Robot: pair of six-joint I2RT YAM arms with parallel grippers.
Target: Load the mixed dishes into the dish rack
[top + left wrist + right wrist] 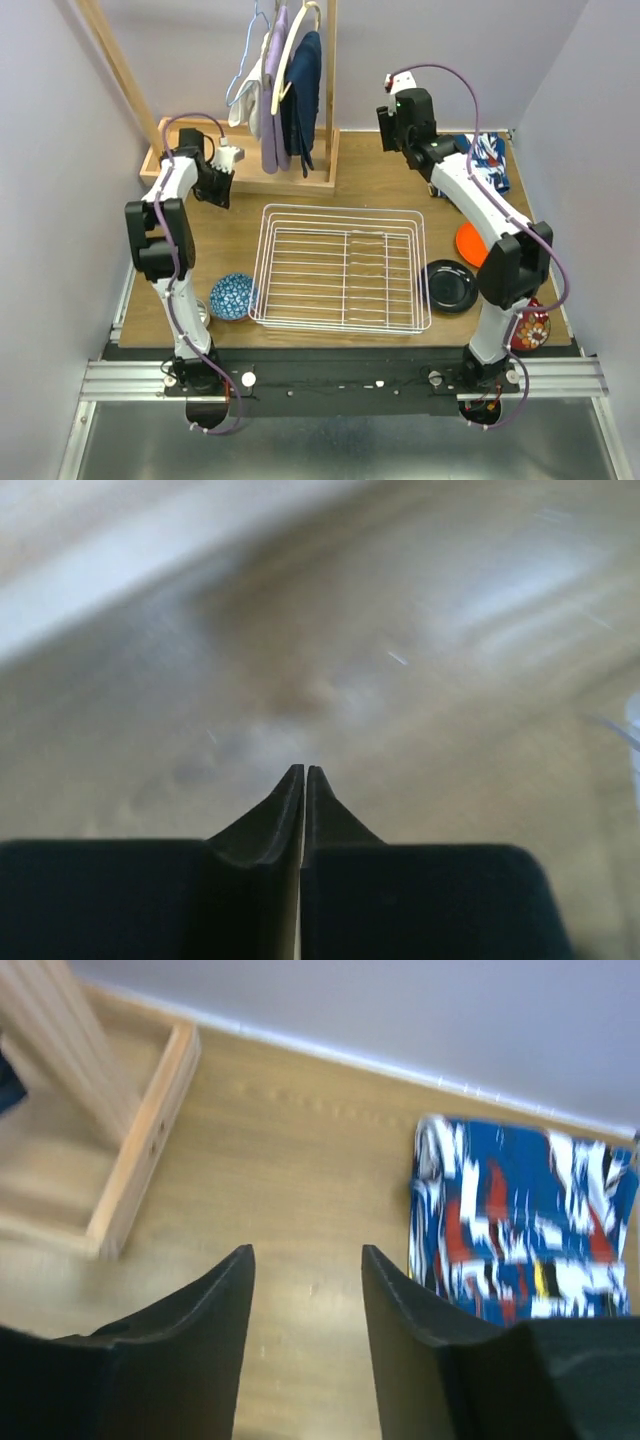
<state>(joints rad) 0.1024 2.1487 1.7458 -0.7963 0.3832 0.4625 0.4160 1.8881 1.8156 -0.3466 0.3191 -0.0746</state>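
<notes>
Five dishes in sight from above, counting a white one partly hidden behind the left arm, all outside the dish rack point(340, 208). Small blue-patterned bowl point(232, 296) on the worktop point(230, 235), just beside the rack's near left corner. Glossy black plate point(449, 285) just beside the rack's right side, toward its near end. Orange plate point(468, 243) further right of the rack, partly hidden behind the right arm. Red-white patterned bowl point(530, 330) well to the right of the rack's near right corner, also half covered by that arm.

Left claw point(303, 775) closed but for a thin slit between the fingers, holding nothing, over blurred wood beyond the rack's far left corner. Right claw point(306, 1252) moderately wide, gripping nothing, over the worktop beyond the rack's far right corner.

Blue-red patterned cloth point(520, 1225) flat on the worktop behind the rack to the right, near the right claw. Shallow wooden tray point(140, 1150) behind the rack to the left, with a clothes stand point(300, 90) rising from it.
</notes>
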